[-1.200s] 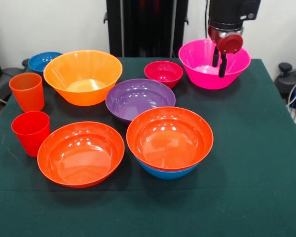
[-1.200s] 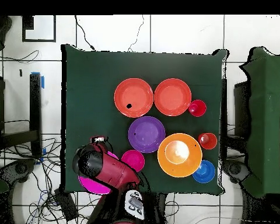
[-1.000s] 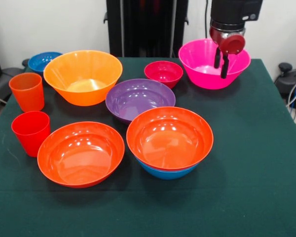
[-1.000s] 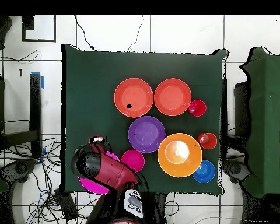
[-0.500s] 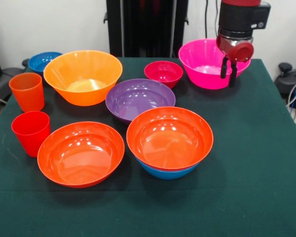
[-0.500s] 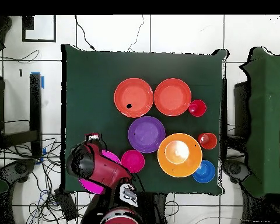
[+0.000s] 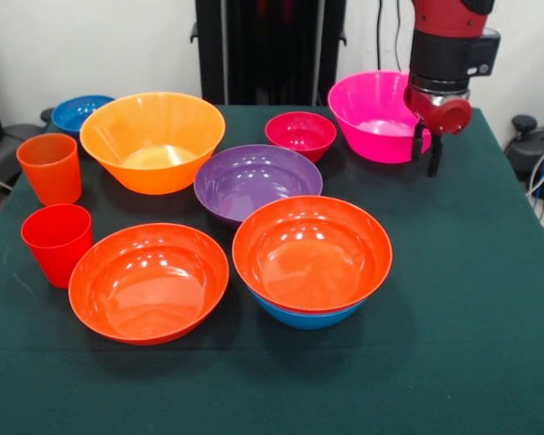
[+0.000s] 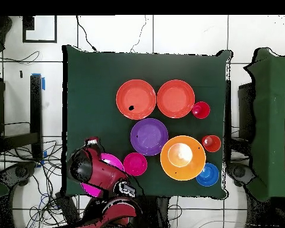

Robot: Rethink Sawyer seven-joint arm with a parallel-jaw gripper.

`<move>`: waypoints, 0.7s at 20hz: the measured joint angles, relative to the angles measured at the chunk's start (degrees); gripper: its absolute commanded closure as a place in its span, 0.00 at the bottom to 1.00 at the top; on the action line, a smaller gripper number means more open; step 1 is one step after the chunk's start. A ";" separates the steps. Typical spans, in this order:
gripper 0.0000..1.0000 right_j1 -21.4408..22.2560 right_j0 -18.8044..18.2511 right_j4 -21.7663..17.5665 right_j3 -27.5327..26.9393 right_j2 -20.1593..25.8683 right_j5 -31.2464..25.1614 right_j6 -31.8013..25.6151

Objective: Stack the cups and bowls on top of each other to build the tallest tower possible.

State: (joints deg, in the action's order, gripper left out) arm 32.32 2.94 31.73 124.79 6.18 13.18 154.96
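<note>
My gripper hangs at the right rim of the large pink bowl, open, both fingers outside the bowl, gripping nothing. The tower is a wide red-orange bowl nested in the medium blue bowl at front centre. A second red-orange bowl lies to its left. Behind them stand the purple bowl, yellow-orange bowl, small magenta bowl and small blue bowl. The orange cup and red cup stand upright at the left edge.
A dark green cloth covers the table. In the overhead view the red arm hides most of the pink bowl. Cables and chair legs lie on the floor beside the table.
The gripper has moved from over the pink bowl's front rim across to its right rim and come a little lower. No bowl or cup has moved.
</note>
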 measured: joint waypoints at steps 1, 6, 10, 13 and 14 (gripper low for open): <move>0.00 -0.16 -0.01 0.01 0.00 0.10 0.10 0.00; 0.00 -0.71 0.03 0.00 0.00 0.73 0.13 0.00; 0.00 -0.57 0.87 0.24 -0.01 0.66 0.13 -0.01; 0.00 -0.21 2.13 1.11 -0.01 0.12 -0.32 -0.01; 0.00 0.09 2.87 1.57 -0.03 -0.37 -0.94 -0.01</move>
State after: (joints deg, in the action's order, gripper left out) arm 32.41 5.81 33.30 124.76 5.81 12.24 154.95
